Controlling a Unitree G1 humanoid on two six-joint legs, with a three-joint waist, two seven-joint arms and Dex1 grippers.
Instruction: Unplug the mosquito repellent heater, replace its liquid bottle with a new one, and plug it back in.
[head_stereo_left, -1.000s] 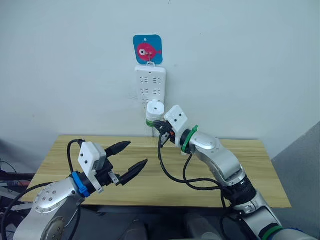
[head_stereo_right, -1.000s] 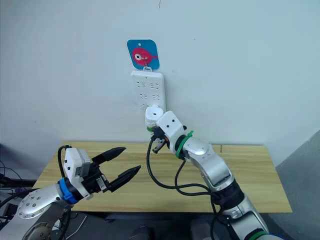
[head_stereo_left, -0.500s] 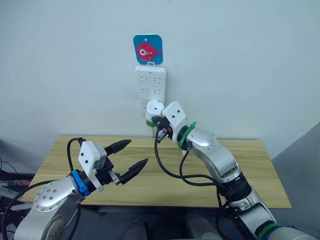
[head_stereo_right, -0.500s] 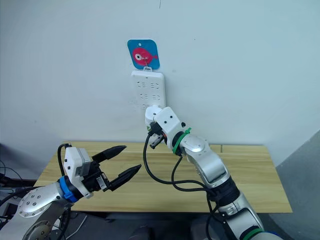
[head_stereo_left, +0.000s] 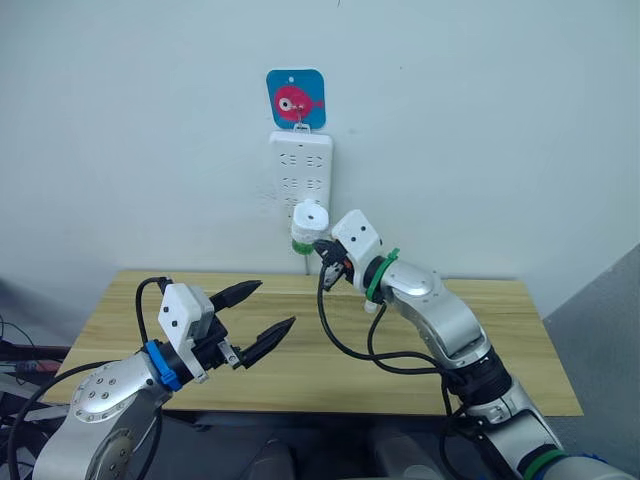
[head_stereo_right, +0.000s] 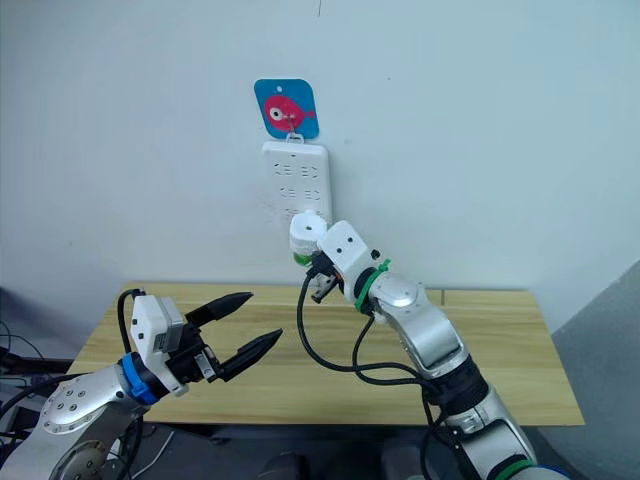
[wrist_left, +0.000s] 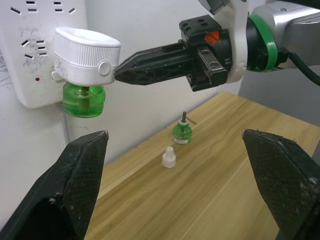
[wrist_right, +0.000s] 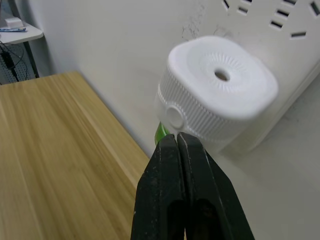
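Hovering nearest the camera over the front of the wooden desk (head_stereo_left: 500, 340), the left pincer (head_stereo_left: 262, 318) gapes wide and carries nothing. Farther back on the desk, close to the wall, stand two small things just beside each other: a squat green bottle with a bare dark wick (wrist_left: 182, 131) and a loose white cap (wrist_left: 169, 157). Going by the bare wick, this looks like the used bottle already taken out, with the cap off the new one beside it.

Beyond them, the right pincer (head_stereo_left: 322, 245) is pinched fully together, gripping nothing; its tips rest at the ribbed side of the mosquito repellent heater (wrist_left: 86, 55), beside a small round button there. The heater sits against the lower end of the white power strip (head_stereo_left: 301, 170) hanging on the wall under a blue tile with a pink fish (head_stereo_left: 295, 99). It is a white rounded unit with a ridged skirt and a round vent hole on top, and a translucent green bottle (wrist_left: 83, 99) is screwed in beneath it, the wick visible inside.

The work seems to be at its last step, seating the heater into its socket. The prongs are hidden, so how deep they sit cannot be told. The next move probably calls for a firm, square push toward the strip, without tipping the unit.
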